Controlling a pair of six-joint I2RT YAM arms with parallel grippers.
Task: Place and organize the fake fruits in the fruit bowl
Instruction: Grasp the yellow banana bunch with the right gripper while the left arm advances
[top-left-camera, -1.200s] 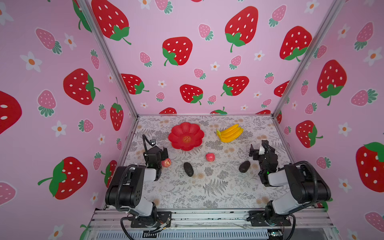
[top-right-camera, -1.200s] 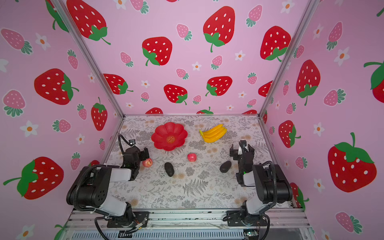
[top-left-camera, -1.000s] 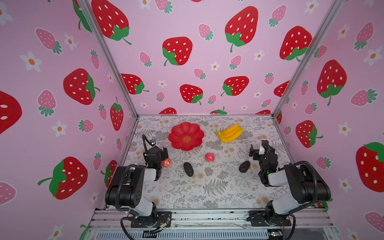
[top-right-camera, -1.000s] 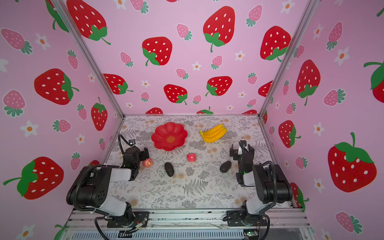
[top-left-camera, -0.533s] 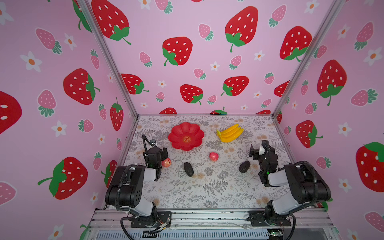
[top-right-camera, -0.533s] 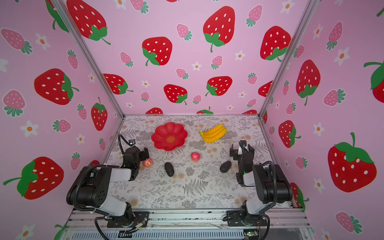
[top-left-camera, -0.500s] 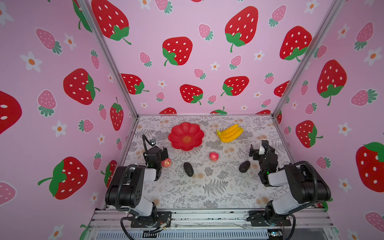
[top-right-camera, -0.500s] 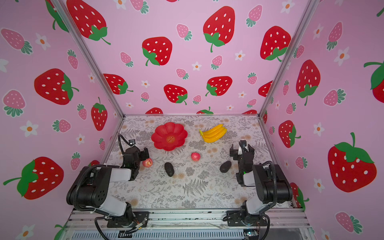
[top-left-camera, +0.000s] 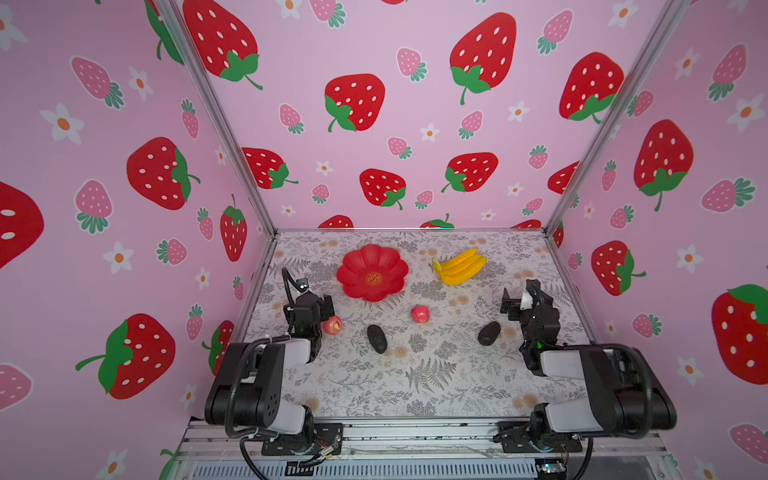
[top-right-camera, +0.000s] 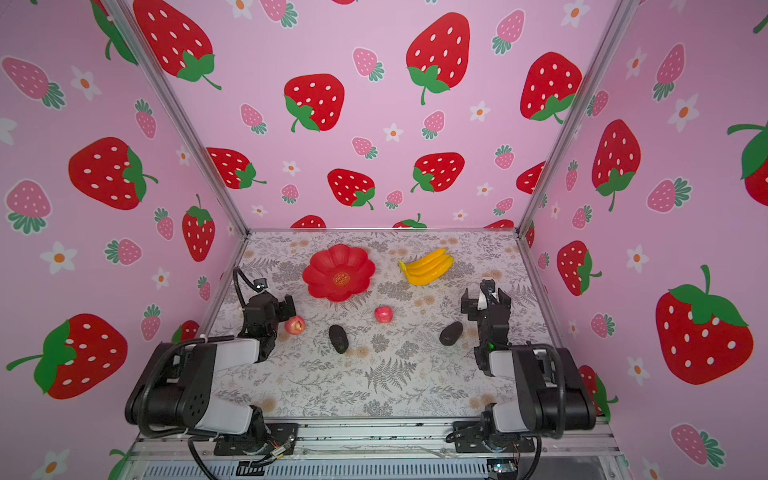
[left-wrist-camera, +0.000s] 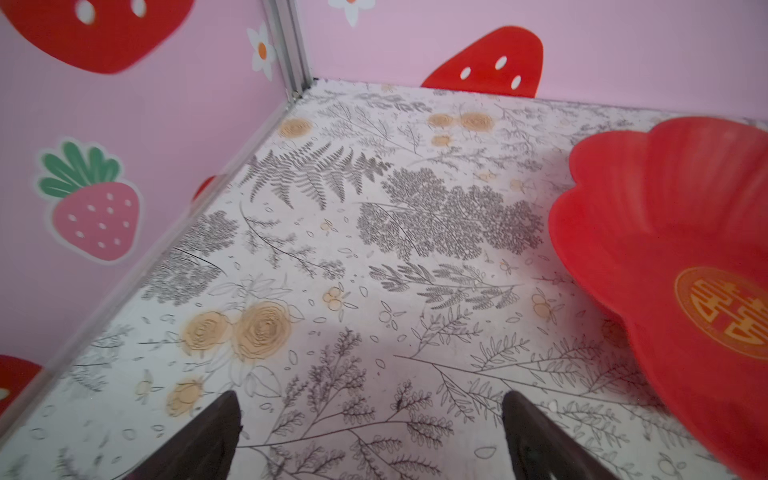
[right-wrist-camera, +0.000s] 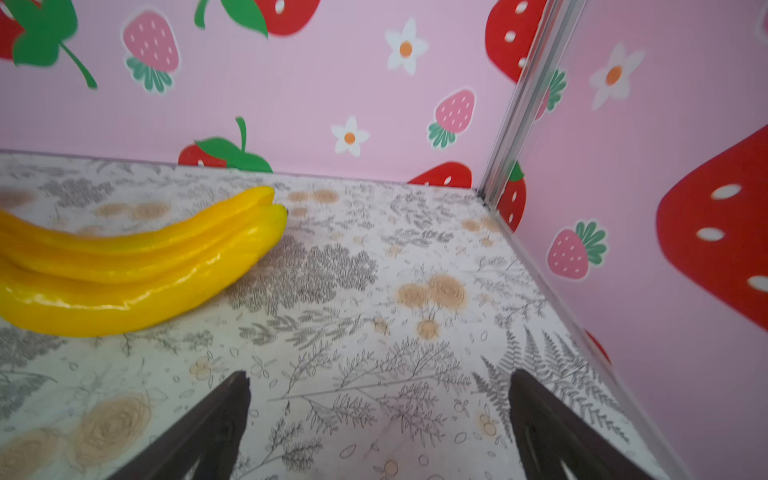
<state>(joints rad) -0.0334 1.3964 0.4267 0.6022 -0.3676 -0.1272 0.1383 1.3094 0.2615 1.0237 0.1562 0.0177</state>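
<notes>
Nothing yet in the fruit bowl (top-left-camera: 372, 272): banana bunch (top-left-camera: 460, 266), apples (top-left-camera: 420, 313), dark fruits (top-left-camera: 376, 338) lie outside it (left gripper (left-wrist-camera: 370, 395), right gripper (right-wrist-camera: 380, 374) spread, empty).

Booth w/ three pink walls: back wall (top-left-camera: 415, 54), left wall (top-left-camera: 62, 270), right wall (top-left-camera: 706, 249). Printed red & pink strawberries (top-left-camera: 354, 102), white daisies (top-left-camera: 429, 133) all over. Silver metal posts (top-left-camera: 218, 120) at both back corners. Floor mat (top-left-camera: 415, 386): pale, grey fern & tan rose print. Metal rail (top-left-camera: 415, 436) along front edge. Soft, even light.

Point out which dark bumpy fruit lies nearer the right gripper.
The dark fruit on the right, close beside the right gripper. The other dark fruit lies left of centre, well away from it.
</notes>
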